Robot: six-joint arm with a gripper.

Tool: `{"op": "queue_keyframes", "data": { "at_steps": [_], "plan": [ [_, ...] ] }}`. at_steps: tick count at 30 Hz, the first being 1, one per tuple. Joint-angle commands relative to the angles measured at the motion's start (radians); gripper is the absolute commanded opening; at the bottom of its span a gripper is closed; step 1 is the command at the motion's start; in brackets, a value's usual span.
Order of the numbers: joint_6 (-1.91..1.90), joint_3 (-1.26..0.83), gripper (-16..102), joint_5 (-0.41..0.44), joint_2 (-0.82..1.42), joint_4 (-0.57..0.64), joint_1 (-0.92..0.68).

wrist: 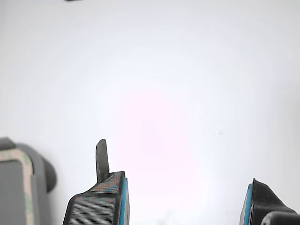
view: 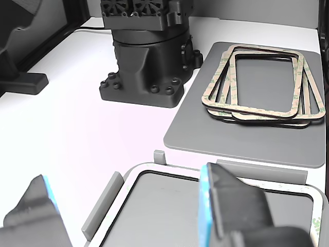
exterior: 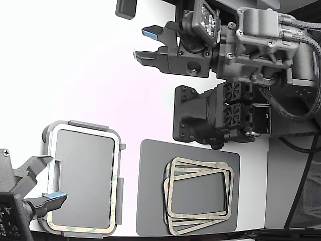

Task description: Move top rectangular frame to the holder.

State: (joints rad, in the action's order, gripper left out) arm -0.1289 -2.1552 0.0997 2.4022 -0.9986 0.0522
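White table (exterior: 75, 75): thin beige top rectangular frame (exterior: 198, 194), green-mottled.

The exterior view looks straight down from well above, taking in the holder (exterior: 84, 179) at lower left of the frame, the dark mat (exterior: 150, 201) with its stack of frames (exterior: 199, 196) at lower centre, and the arm base (exterior: 200, 113) in the middle. The wrist view sits close behind the gripper (wrist: 185, 201) and faces the white table (wrist: 178, 79), catching only a corner of the holder (wrist: 18, 187) at lower left of the frame. The other view rides low and close over the holder (view: 169, 206), looking obliquely across the table toward the mat (view: 231, 139), the stack (view: 262, 82) and the arm base (view: 146, 62), all shared with the exterior view.
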Motion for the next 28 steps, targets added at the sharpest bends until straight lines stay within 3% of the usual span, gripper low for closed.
{"op": "queue_keyframes", "data": {
  "at_steps": [1,14,28],
  "plan": [
    [0.012,-0.155,100,-0.008,0.163,0.0,0.011],
    [0.041,-0.482,100,-0.052,0.552,0.031,0.008],
    [0.035,-0.483,100,-0.051,0.552,0.034,0.008]
  ]
}}
